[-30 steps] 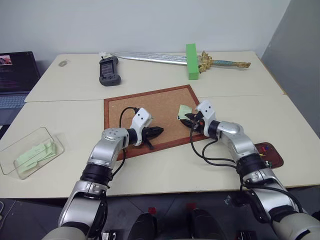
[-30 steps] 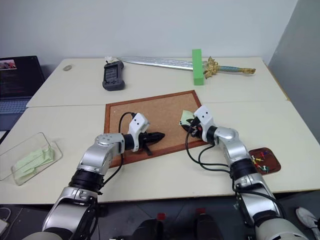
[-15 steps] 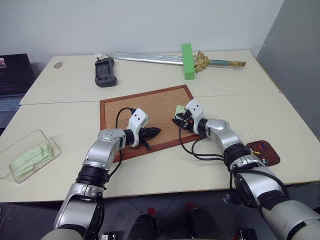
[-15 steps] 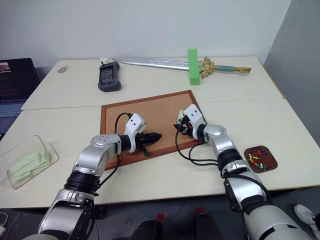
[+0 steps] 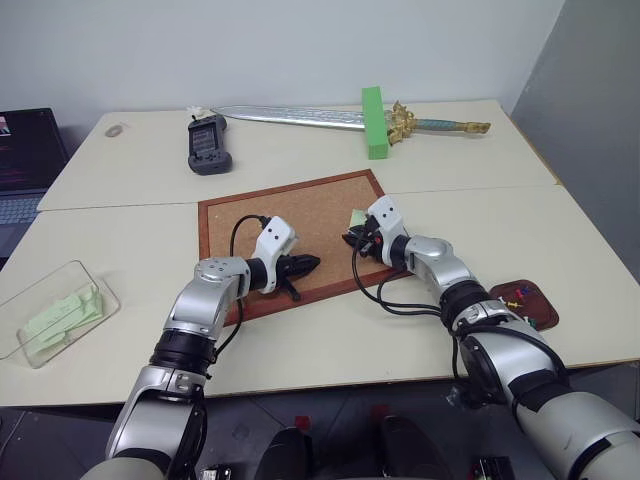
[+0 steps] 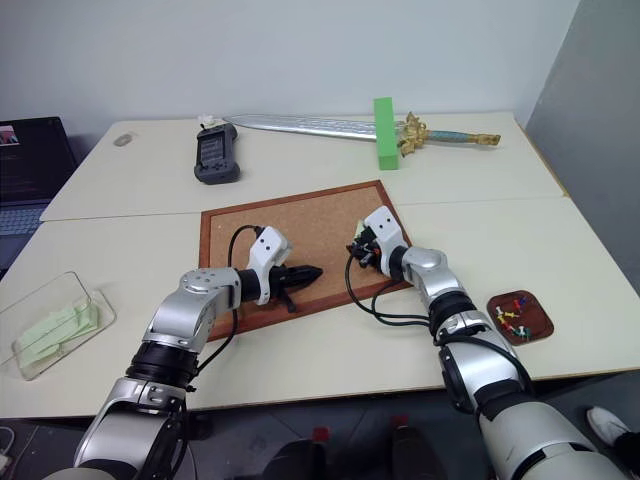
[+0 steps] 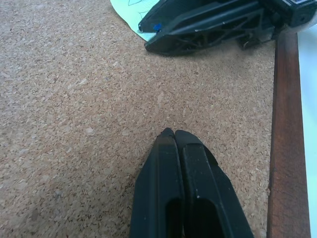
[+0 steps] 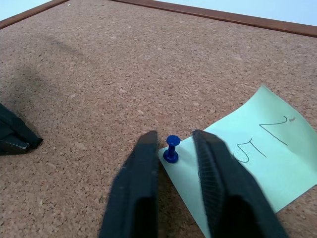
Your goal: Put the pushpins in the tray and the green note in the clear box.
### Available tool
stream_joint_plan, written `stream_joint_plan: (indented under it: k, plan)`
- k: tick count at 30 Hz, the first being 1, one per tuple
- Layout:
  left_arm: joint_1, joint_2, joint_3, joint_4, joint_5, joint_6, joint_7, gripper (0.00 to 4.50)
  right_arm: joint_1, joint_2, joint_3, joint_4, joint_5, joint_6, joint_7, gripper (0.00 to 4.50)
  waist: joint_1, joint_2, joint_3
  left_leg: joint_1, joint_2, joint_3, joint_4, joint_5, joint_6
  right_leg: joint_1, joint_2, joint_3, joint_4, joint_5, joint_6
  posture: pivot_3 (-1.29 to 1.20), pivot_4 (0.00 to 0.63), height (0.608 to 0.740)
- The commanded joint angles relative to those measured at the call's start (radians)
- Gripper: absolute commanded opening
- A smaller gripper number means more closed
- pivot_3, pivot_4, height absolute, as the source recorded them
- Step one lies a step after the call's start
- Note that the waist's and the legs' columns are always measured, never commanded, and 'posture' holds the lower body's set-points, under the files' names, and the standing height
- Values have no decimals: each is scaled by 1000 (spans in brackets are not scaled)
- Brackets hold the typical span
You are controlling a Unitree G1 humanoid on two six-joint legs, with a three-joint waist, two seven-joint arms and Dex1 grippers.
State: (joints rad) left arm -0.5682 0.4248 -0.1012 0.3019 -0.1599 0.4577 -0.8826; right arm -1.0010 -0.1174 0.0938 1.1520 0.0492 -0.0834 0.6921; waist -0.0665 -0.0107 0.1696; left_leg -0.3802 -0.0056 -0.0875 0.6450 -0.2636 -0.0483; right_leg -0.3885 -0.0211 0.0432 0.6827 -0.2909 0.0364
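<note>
On the wood-framed corkboard [image 5: 290, 225], a blue plastic-headed pushpin [image 8: 172, 148] fixes the pale green paper note [image 8: 245, 163] by its corner. The right tool [image 8: 176, 144] straddles the pin, fingers narrowly parted, not yet clamped; the left tool [image 7: 174, 135], closed and empty, rests nearby on the cork. The reddish-brown tray [image 5: 522, 303] lies at the counter's right, the clear plastic box [image 5: 55, 310] far left.

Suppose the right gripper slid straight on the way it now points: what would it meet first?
Most likely the small blue pushpin, standing between the right gripper's two black fingers and pinning a corner of the pale green paper note to the wooden-framed corkboard. Depth is hard to judge, though.
</note>
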Motion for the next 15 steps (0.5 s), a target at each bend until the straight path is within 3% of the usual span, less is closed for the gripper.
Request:
stream_joint_plan:
  k: [1, 3, 15]
  plan:
    - [11, 15, -4, -1, 4, 20, 5, 0, -29, 10, -34, -2, 3, -13, -21, 255, 0, 0, 0, 0, 0, 0, 0, 0, 0, 0, 0, 0, 0, 0, 0, 0, 150, 740]
    - [11, 14, -5, -1, 4, 20, 5, 0, -26, 11, -35, -2, -3, -17, -20, 12, 0, 0, 0, 0, 0, 0, 0, 0, 0, 0, 0, 0, 0, 0, 0, 0, 150, 740]
    - [18, 7, -8, 1, 3, 19, 8, 0, -14, -30, -19, -110, -19, -31, 43, 12, 0, 0, 0, 0, 0, -1, 0, 0, 0, 0, 0, 0, 0, 0, 0, 0, 150, 740]
